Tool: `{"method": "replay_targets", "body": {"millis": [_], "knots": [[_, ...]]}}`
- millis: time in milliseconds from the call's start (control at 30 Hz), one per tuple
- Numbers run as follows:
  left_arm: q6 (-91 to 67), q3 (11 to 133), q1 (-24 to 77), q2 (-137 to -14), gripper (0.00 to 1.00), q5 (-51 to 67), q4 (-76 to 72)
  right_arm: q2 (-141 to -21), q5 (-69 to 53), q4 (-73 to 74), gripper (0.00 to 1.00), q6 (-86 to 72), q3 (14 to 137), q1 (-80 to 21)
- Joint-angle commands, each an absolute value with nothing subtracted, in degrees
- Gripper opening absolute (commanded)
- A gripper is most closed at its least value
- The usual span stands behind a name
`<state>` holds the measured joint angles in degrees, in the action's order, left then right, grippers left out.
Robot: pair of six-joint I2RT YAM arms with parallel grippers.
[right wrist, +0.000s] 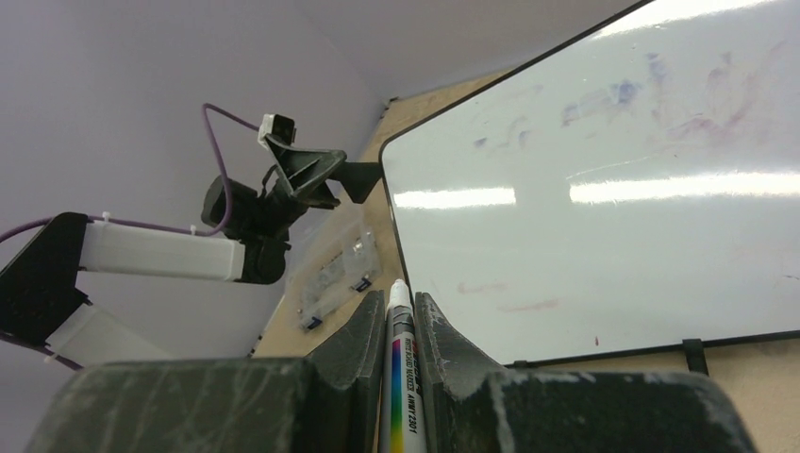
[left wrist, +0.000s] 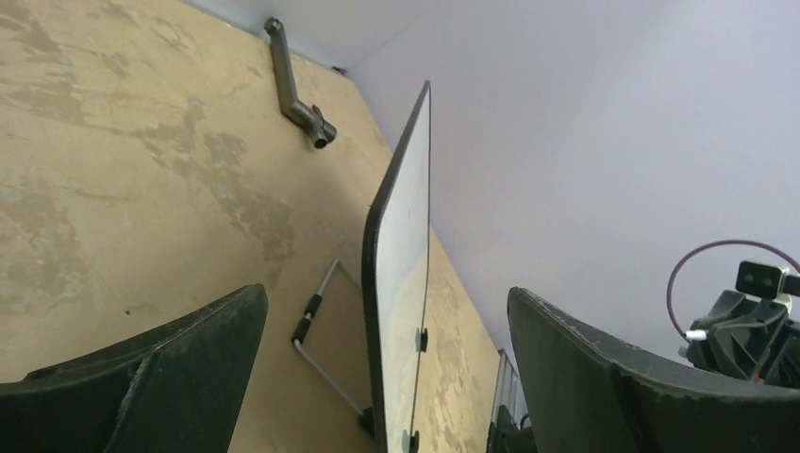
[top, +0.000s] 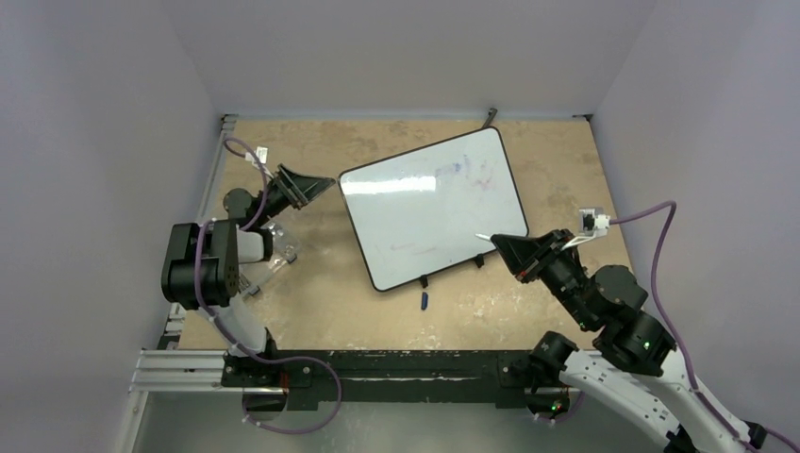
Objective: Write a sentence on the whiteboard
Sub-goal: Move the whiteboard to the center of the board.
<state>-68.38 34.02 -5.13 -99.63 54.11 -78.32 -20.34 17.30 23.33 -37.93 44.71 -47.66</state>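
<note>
right gripper (right wrist: 401, 307) was clamped tight on the marker (right wrist: 403, 377), barrel pinched between the two fingers, the pale tip poking out and aimed toward the whiteboard (right wrist: 613, 189). tip and board were apart, no contact that i could see, with the lower right corner of the board just behind it in the top view. over on the other side, the left gripper (top: 321, 187) had its jaws spread wide, holding nothing, sitting just beside the board's far left corner; from its own wrist camera the board's thin black edge stood upright between the two fingers, further out. the board stood propped on its small feet in the middle of the table (top: 566, 160), turned at an angle. its face showed only faint smudges (right wrist: 613, 94), purple and bluish, plus glare stripes; no sentence on it, not a single clean stroke. a small blue thing (top: 425, 301) lay on the table just in front of the board, likely the cap. so by my read: marker in hand, board placed, writing itself not yet begun, all of it left to do.
</note>
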Motion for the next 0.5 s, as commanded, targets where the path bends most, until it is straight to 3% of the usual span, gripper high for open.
{"method": "replay_targets", "body": {"millis": [0,233,467], "knots": [[-69.8,34.9,-8.2,-96.5,1.00,50.9,-81.3,-20.4,18.8,23.9,0.00,-37.5,48.0,-47.7],[-71.2,46.4,-10.3,-94.0,1.00,50.5,-68.8,-20.3,18.6,24.3,0.00,-37.4,48.8,-47.6],[-42.0,67.2,-9.4,-84.8,1.00,49.4,-14.7,-19.5,18.9,24.8,0.00,-37.8,48.3,-47.7]]}}
